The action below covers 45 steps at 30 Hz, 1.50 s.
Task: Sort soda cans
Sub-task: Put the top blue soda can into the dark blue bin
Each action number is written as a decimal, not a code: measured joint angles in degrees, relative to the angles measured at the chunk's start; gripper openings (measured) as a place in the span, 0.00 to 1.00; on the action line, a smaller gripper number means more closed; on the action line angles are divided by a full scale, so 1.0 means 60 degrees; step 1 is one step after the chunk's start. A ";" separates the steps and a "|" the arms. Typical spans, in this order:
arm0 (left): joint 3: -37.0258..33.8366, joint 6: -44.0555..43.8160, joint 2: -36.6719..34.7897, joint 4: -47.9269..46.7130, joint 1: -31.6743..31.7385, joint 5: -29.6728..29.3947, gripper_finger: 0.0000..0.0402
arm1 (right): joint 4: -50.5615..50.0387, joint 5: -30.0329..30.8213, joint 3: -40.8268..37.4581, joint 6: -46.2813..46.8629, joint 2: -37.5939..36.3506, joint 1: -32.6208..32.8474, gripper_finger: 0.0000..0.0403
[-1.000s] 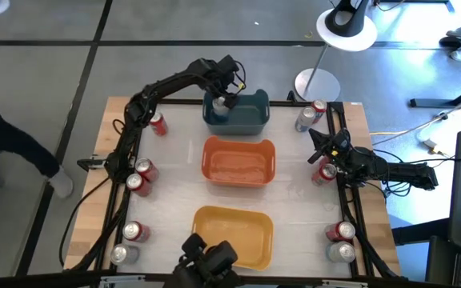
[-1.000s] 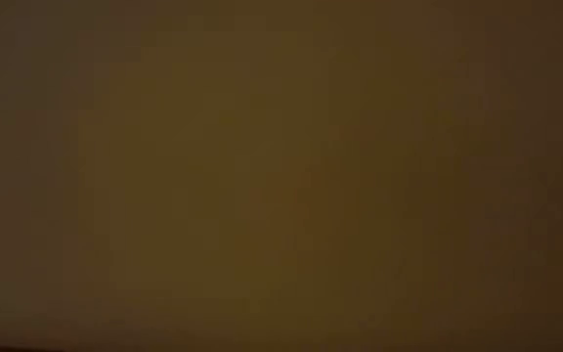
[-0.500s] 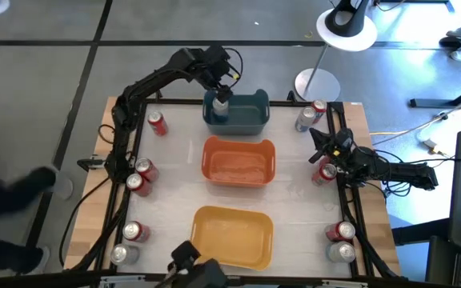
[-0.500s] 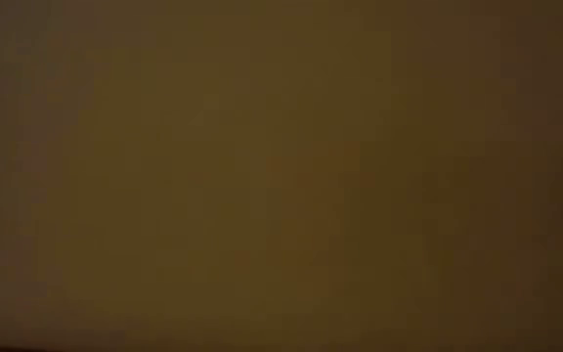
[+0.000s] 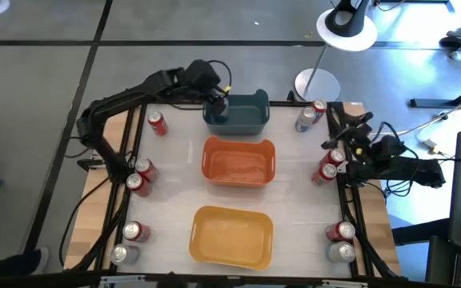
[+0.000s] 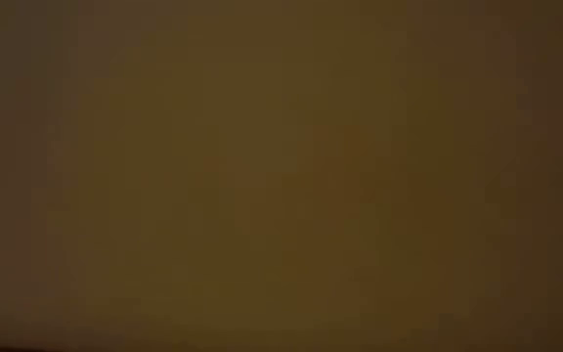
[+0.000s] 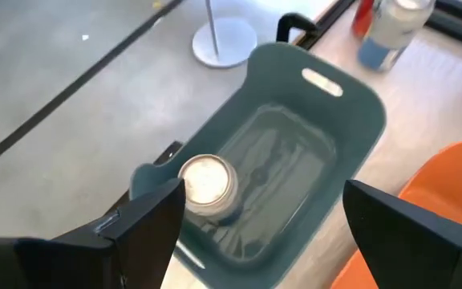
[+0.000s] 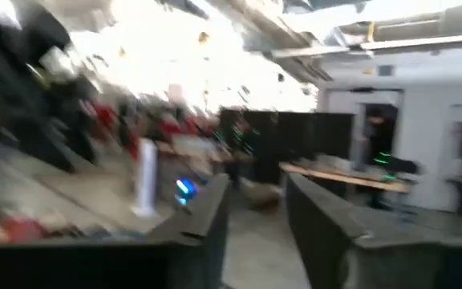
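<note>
**Silver can sits in the blue bin**

The left gripper [image 7: 255, 217] hovers with fingers spread apart; the silver can [image 7: 208, 183] stands below it, released inside the blue bin [image 7: 351, 104]. Next comes another can. The right gripper [image 5: 350, 128] rises near red cans [image 5: 326, 166]; its fingers look slightly apart.

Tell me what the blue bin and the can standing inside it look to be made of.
The blue bin looks like moulded plastic with a smooth, slightly glossy finish: rounded corners, a cut-out handle slot and soft reflections on its floor. The can looks like metal, probably aluminium, judging by its bright silver top.
</note>
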 joint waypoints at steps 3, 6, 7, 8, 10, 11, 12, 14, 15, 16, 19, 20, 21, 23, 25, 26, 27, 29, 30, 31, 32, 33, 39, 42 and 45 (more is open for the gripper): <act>-0.0757 -0.0139 -0.0447 0.0653 -0.0027 -0.0001 0.81 | -0.0854 0.0993 0.0954 -0.0270 0.1063 0.0000 0.48; -0.1194 -0.0184 -0.0679 0.1002 -0.0018 0.0000 0.81 | -0.1408 0.1765 0.1985 -0.0673 0.2237 -0.0060 0.57; -0.1260 -0.0190 -0.0704 0.0991 -0.0009 0.0002 0.81 | -0.1598 0.1828 0.2329 -0.0899 0.2631 -0.0174 0.59; -0.1292 -0.0190 -0.0710 0.0964 -0.0009 -0.0001 0.81 | -0.1858 0.1826 0.2676 -0.1101 0.3006 -0.0320 0.61; -0.1295 -0.0187 -0.0710 0.0954 -0.0009 -0.0001 0.81 | -0.2478 0.1664 0.3344 -0.1436 0.3768 -0.0772 0.63; -0.1295 -0.0170 -0.0710 0.0957 -0.0009 0.0001 0.81 | -0.2910 0.1488 0.3689 -0.1526 0.4139 -0.1064 0.63; -0.1295 -0.0162 -0.0710 0.0968 -0.0025 -0.0001 0.81 | -0.3360 0.1271 0.4004 -0.1557 0.4517 -0.1399 0.64; -0.1295 -0.0160 -0.0710 0.0946 -0.0076 -0.0001 0.81 | -0.4238 0.0634 0.4585 -0.1560 0.5294 -0.2192 0.64; -0.1295 -0.0147 -0.0710 0.0923 -0.0088 0.0002 0.81 | -0.4703 0.0209 0.4831 -0.1523 0.5659 -0.2623 0.64; -0.1295 -0.0125 -0.0710 0.0892 -0.0128 0.0003 0.81 | -0.5141 -0.0229 0.5051 -0.1369 0.6040 -0.3045 0.64; -0.1295 -0.0070 -0.0710 0.0789 -0.0239 0.0002 0.81 | -0.6308 -0.1491 0.5561 -0.0840 0.7117 -0.4277 0.64; -0.1295 -0.0070 -0.0710 0.0783 -0.0278 0.0003 0.81 | -0.6676 -0.1839 0.5690 -0.0726 0.7440 -0.4654 0.64; -0.1295 -0.0067 -0.0710 0.0783 -0.0318 0.0001 0.81 | -0.6981 -0.2142 0.5797 -0.0584 0.7751 -0.5008 0.64; -0.1295 -0.0052 -0.0710 0.0783 -0.0384 0.0003 0.81 | -0.7589 -0.2713 0.6001 -0.0343 0.8353 -0.5569 0.64; -0.1295 -0.0012 -0.0710 0.0780 -0.0412 0.0003 0.81 | -0.8358 -0.3362 0.6261 -0.0130 0.8905 -0.5956 0.64; -0.1295 0.0036 -0.0710 0.0780 -0.0426 0.0007 0.81 | -0.8829 -0.3673 0.6411 -0.0096 0.9158 -0.6102 0.64; -0.1295 0.0044 -0.0710 0.0776 -0.0452 0.0007 0.81 | -0.9293 -0.3897 0.6548 -0.0057 0.9378 -0.6206 0.64; -0.1295 0.0046 -0.0710 0.0754 -0.0461 0.0003 0.81 | -1.0210 -0.4152 0.6756 0.0128 0.9780 -0.6351 0.64; -0.1295 0.0046 -0.0710 0.0721 -0.0461 0.0003 0.81 | -1.0584 -0.4199 0.6844 0.0175 0.9959 -0.6392 0.64; -0.1295 0.0043 -0.0710 0.0685 -0.0464 0.0003 0.81 | -1.0805 -0.4201 0.6895 0.0180 1.0111 -0.6389 0.64; -0.1295 0.0040 -0.0710 0.0674 -0.0471 0.0007 0.81 | -1.0877 -0.4149 0.6913 0.0133 1.0217 -0.6384 0.64; -0.1295 0.0025 -0.0710 0.0667 -0.0484 0.0003 0.81 | -1.0870 -0.4015 0.6914 0.0037 1.0308 -0.6382 0.64; -0.1295 0.0061 -0.0710 0.0641 -0.0533 0.0007 0.81 | -1.0516 -0.4053 0.6918 0.0236 1.0606 -0.6382 0.64; -0.1295 0.0097 -0.0710 0.0626 -0.0583 0.0003 0.81 | -1.0027 -0.3981 0.6921 0.0240 1.0719 -0.6379 0.64; -0.1295 0.0188 -0.0708 0.0626 -0.0663 0.0003 0.81 | -0.9957 -0.3782 0.6921 0.0201 1.0718 -0.6379 0.66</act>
